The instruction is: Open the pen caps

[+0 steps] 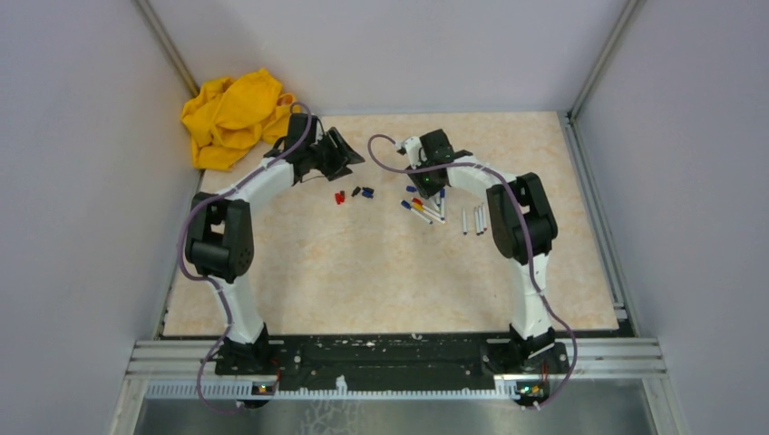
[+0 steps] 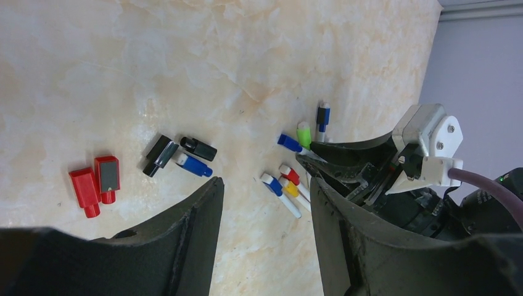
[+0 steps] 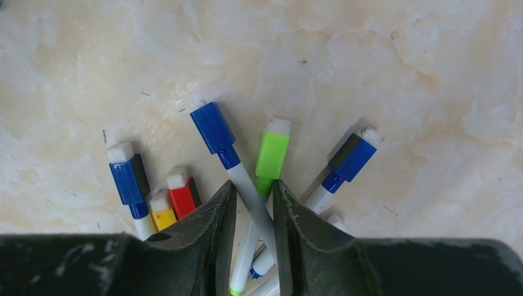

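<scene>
Bright, soft light everywhere; shadows are faint. The pen caps [image 3: 213, 127] look sharp; the bottom of that view is dark and blurry.

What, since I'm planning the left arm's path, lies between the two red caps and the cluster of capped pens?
Two black caps and a blue cap lie loose there, clearest in the left wrist view.

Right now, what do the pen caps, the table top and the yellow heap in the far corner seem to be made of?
Pen caps: hard moulded plastic, smooth with a faint sheen, solid colours.
Table top: stone or a marble-look laminate, beige with pale veins; which one is unclear.
Yellow heap: soft cloth, matt, crumpled into folds.
</scene>
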